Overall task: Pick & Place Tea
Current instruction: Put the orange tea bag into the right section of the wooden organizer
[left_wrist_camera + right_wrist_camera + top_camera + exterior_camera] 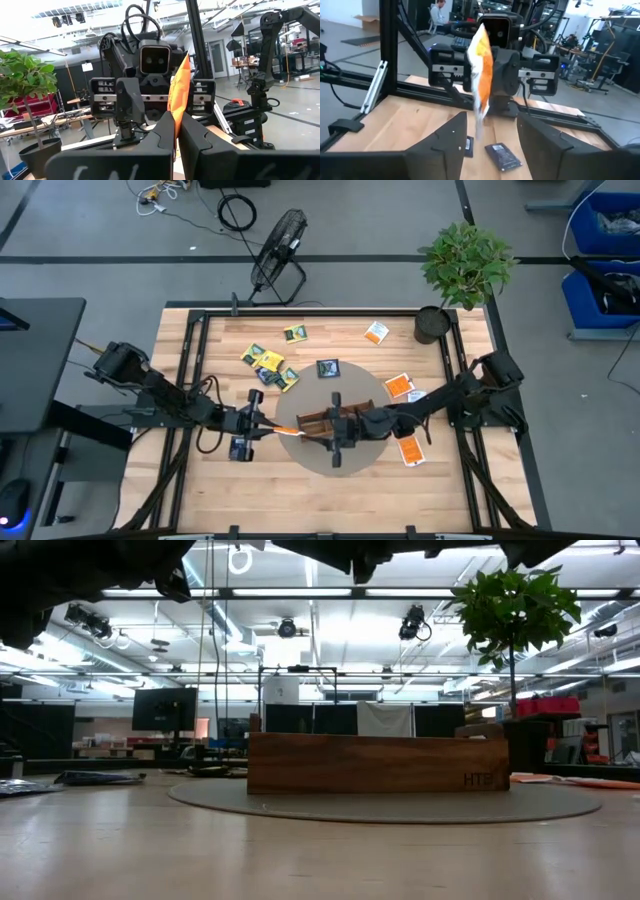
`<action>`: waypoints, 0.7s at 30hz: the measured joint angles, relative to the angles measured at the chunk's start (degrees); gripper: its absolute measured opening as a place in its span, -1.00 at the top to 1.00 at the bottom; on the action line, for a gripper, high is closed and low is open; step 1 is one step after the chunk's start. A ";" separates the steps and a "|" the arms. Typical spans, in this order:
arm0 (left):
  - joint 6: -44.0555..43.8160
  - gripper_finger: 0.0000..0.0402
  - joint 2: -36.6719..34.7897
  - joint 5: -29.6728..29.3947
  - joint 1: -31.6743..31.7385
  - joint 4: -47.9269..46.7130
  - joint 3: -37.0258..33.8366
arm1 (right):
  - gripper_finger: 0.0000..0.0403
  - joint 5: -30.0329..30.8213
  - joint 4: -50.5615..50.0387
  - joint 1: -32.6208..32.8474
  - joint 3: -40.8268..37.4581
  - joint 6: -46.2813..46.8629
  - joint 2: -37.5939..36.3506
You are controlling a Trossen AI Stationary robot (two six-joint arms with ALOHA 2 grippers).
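handover is happening at frame centre: my left gripper [268,427] is pinching an orange-and-white sachet [178,86], my right gripper [312,432] is gaping beside it, and most sachets [268,365] are lying outside the wooden tray [378,762].

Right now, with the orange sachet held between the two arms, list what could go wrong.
1. The left gripper pinches the orange sachet by one edge only; the right gripper stands open around it, so it may sag, twist or slip loose.
2. The two grippers face each other closely above the wooden tray; a small misjudged move could knock them together.
3. If dropped, the sachet may land on the round mat beside the tray.
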 joint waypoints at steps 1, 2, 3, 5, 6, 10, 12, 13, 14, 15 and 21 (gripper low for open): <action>0.01 0.96 0.00 0.00 0.00 -0.04 0.00 | 0.12 -0.74 -0.04 -0.06 0.00 0.18 0.00; 0.00 0.96 0.00 0.00 0.00 -0.04 0.00 | 0.15 -1.07 -0.06 -0.04 0.00 0.46 0.00; 0.02 0.96 0.00 0.00 0.00 -0.11 0.00 | 0.19 -1.15 -0.05 -0.07 0.00 0.68 0.00; 0.02 0.96 0.00 0.00 0.00 -0.15 0.00 | 0.27 -1.56 -0.05 -0.21 0.00 0.84 0.00; 0.02 0.96 0.00 0.00 0.00 -0.15 0.00 | 0.31 -2.09 -0.04 -0.40 0.00 0.85 0.00; 0.06 0.96 0.00 0.00 0.00 -0.08 0.00 | 0.48 -4.19 1.69 -1.25 0.00 0.81 0.02; 0.11 0.96 0.00 0.00 0.00 -0.02 0.00 | 0.57 -4.95 1.87 -1.60 0.00 1.16 0.02; 0.12 0.96 0.00 0.00 0.00 -0.04 0.00 | 0.61 -5.11 1.75 -1.68 0.00 1.26 0.02; 0.12 0.96 0.00 0.00 0.00 -0.04 0.00 | 0.66 -5.14 1.64 -1.73 0.00 1.26 0.02; 0.10 0.94 0.00 0.00 0.00 -0.06 0.00 | 0.72 -5.15 1.49 -1.74 -0.01 1.17 0.02; 0.33 0.67 0.00 0.03 -0.07 -1.77 0.02 | 0.96 -3.82 0.72 -1.00 0.00 0.18 0.02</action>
